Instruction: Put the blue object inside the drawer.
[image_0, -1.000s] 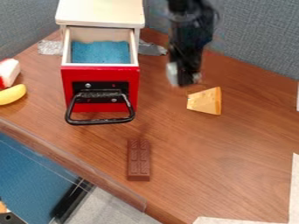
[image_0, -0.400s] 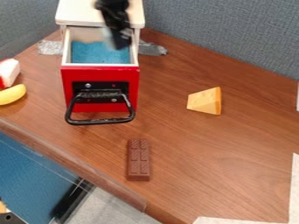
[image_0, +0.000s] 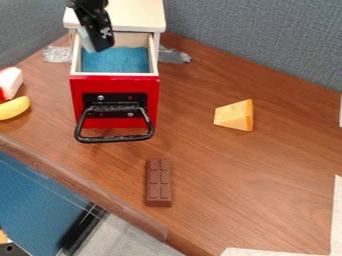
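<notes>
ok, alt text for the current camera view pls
Black gripper over an open, red-fronted drawer with blue material inside; on the wooden tabletop, a chocolate bar in front, a cheese wedge right, a banana left.

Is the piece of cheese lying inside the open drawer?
No, the cheese lies on the brown table, to the right of the red drawer in the picture.
</notes>
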